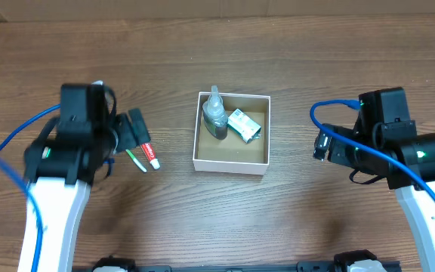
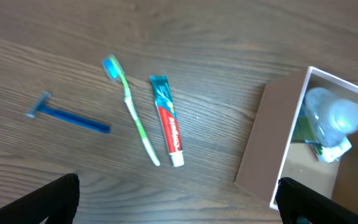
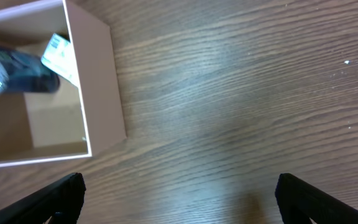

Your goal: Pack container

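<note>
- Progress: partway, I'd say. The box [image 1: 232, 155] already holds 2 items: a clear bottle [image 1: 215, 115] on the side nearer the left jaws, and a small green-white packet [image 1: 244, 125] right beside it, toward the right jaws. The rest of its brown floor is bare.
- Not packed yet, out on the counter [image 1: 316, 45]: toothpaste [image 2: 167, 121], toothbrush [image 2: 132, 112], blue razor [image 2: 67, 115]. So 3 to go, as far as I can see.
- Left jaws: spread wide w/ nothing between them, hanging above the counter. Toothpaste & brush lie side by side just ahead of the gap. The razor is further toward the left finger, apart from both. The box sits near, off the right-finger side.
- Right jaws: also wide open & empty. The box is near, ahead & toward their left finger. I see nothing loose in that wrist view.
- My guess: the left jaws take the remaining 3, since all lie on their side.
- Overhead hides the razor under the left arm [image 1: 55, 200], so I'm trusting the wrist cam for it.
- Surface: flat brown wood-grain counter, matte. Blue cables [image 1: 334, 103] loop off both arms.
- Room: the counter fills every view, so I can't tell anything beyond it.
</note>
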Robot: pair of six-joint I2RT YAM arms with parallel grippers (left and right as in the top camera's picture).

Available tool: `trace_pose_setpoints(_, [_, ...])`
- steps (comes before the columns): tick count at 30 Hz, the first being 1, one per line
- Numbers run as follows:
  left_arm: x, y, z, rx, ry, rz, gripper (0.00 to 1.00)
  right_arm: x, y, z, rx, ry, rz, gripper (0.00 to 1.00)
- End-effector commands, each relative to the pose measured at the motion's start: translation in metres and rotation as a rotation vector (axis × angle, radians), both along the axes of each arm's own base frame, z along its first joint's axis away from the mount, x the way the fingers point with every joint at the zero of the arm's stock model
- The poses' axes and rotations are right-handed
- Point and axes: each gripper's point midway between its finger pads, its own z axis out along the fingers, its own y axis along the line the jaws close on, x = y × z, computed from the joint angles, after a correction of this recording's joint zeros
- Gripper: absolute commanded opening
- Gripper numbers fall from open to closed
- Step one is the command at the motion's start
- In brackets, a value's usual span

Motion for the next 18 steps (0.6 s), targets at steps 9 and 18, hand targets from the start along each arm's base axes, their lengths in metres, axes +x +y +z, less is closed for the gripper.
trace_pose_setpoints(9, [0.05,-0.037,-0.18,-0.145,0.477,0.077,1.0,0.002,-0.029,-0.002,0.047,-0.003,-0.052,1.0])
trace_pose_setpoints(18, [0.05,-0.055,-0.227,-0.167,0.56,0.058,1.0,0.002,-0.027,-0.003,0.058,-0.001,-0.042,1.0])
